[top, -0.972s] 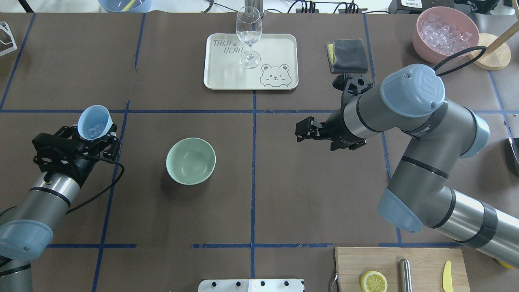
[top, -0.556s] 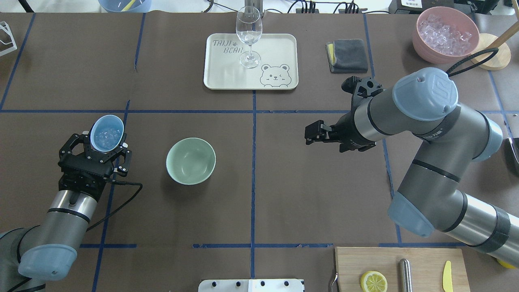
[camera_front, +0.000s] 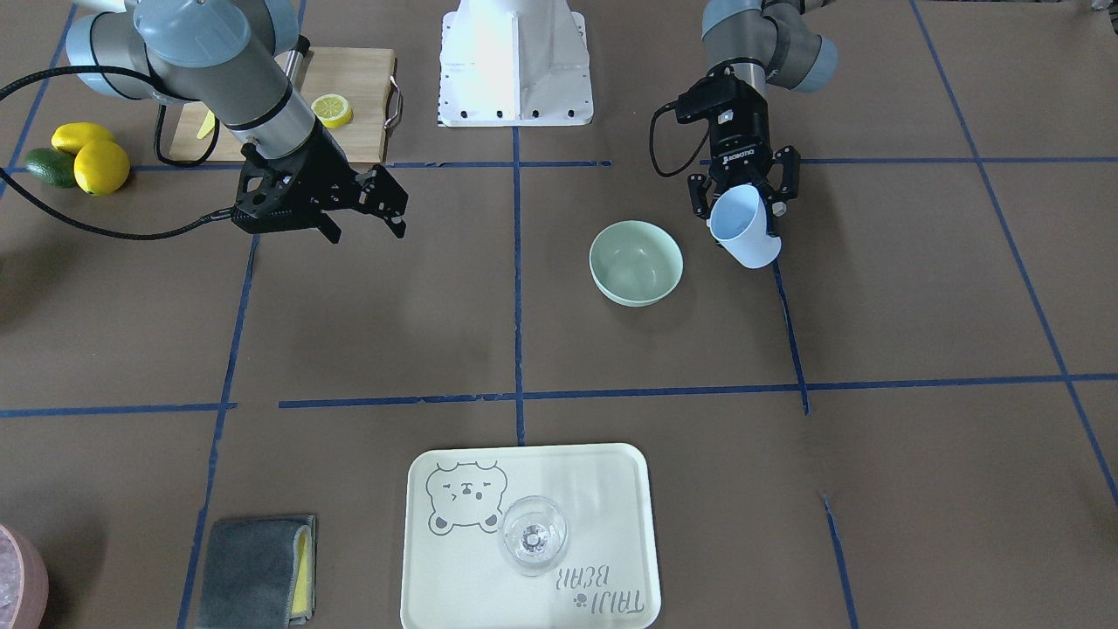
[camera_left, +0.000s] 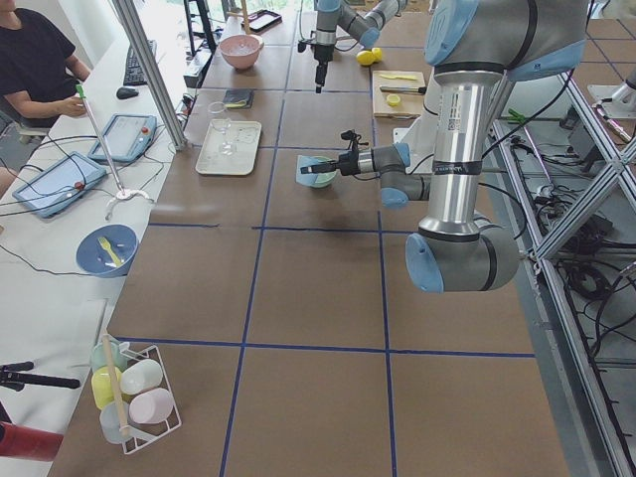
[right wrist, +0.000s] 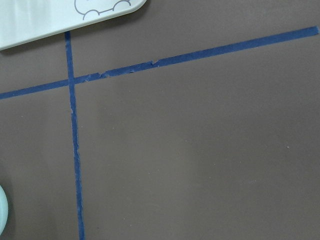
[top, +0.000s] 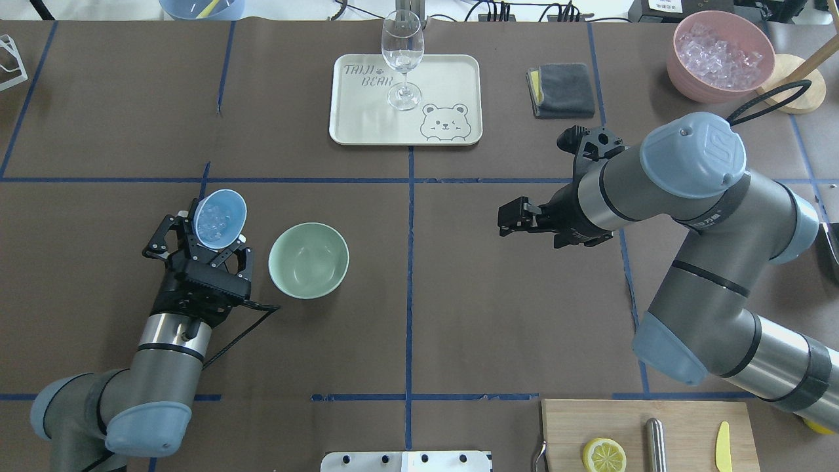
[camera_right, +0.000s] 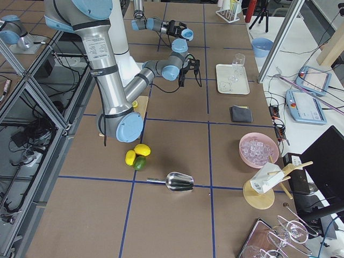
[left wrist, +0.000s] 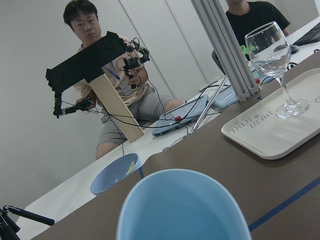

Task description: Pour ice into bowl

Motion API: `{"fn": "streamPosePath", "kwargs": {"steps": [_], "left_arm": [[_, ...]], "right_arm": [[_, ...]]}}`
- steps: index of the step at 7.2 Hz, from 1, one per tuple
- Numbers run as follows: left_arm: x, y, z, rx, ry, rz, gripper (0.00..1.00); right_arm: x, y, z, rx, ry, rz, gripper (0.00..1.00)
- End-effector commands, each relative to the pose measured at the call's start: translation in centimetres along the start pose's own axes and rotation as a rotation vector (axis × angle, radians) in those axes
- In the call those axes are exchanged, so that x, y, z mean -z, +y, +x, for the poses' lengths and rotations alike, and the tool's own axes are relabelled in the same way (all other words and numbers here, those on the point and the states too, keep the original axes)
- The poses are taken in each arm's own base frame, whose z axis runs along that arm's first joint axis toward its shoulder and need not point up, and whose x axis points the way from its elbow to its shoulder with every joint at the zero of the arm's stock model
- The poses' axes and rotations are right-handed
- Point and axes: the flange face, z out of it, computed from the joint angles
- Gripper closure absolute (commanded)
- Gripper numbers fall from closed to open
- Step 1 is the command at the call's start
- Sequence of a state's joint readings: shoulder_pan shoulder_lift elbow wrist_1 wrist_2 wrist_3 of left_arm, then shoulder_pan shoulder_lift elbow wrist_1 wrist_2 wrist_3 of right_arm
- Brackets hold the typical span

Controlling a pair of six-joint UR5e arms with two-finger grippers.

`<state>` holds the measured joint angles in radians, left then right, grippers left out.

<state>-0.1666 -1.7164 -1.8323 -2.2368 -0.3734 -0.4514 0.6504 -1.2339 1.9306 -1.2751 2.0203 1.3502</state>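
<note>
— What is the left gripper [top: 208, 241] doing?
— Its fingers are clamped on a light blue cup [top: 220, 218], one on each side. The cup is tilted rather than upright.
— And the ice [top: 214, 223]?
— Inside that cup, a small heap of clear cubes lying against its wall, right between the fingers.
— Where is the bowl [top: 308, 259]?
— The mint-green one sits on the table just beside the left gripper, on the side toward the other arm. It is apart from the cup, and the cup's rim is not over it.
— The right gripper [top: 513, 217]?
— Fingers apart, holding nothing, over bare table well away from the bowl, which lies between the two grippers. Beyond them sits a tray [top: 367, 121] with a wine glass [top: 402, 56] on it
</note>
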Motion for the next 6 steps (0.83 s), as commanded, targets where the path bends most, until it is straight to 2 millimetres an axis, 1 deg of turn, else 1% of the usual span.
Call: {"fn": "streamPosePath", "kwargs": {"steps": [1, 2, 4, 6], "left_arm": [[-0.49, -1.43, 1.82, -0.271, -0.052, -0.025, 1.00], [-0.51, -1.45, 1.73, -0.382, -0.066, -0.023, 1.00], [-0.74, -0.86, 1.95, -0.576, -0.106, -0.023, 1.00], [-0.73, -0.94, 1.83, -0.733, -0.120, -0.028, 1.00]], "right_arm": [[0.03, -0.01, -0.03, -0.003, 0.000, 0.001, 0.00], [0.01, 0.06, -0.14, -0.006, -0.001, 0.000, 0.00], [-0.03, 0.01, -0.18, -0.006, -0.001, 0.002, 0.00], [0.00, 0.01, -0.26, -0.007, -0.002, 0.002, 0.00]]}}
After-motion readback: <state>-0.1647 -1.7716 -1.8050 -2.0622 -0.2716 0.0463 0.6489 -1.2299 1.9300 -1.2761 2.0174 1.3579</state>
